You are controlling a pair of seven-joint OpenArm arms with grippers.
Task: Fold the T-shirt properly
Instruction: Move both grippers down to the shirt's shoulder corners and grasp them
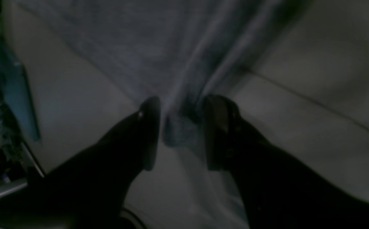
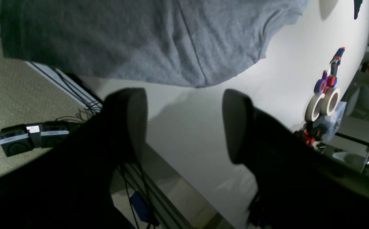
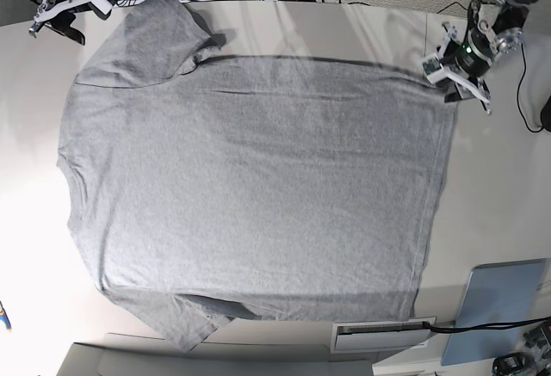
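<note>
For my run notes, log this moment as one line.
heather-grey cotton T-shirt: spread flat on white table | left claw: part open over shirt corner | right claw: open, empty, beside sleeve

The T-shirt (image 3: 258, 187) was soft, matt heathered knit cloth, lying on a smooth, faintly glossy table (image 3: 508, 187).

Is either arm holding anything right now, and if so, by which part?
The left gripper holds nothing; its jaws are part open above the T-shirt's hem corner. The right gripper holds nothing; its jaws stand open over the table.
</note>
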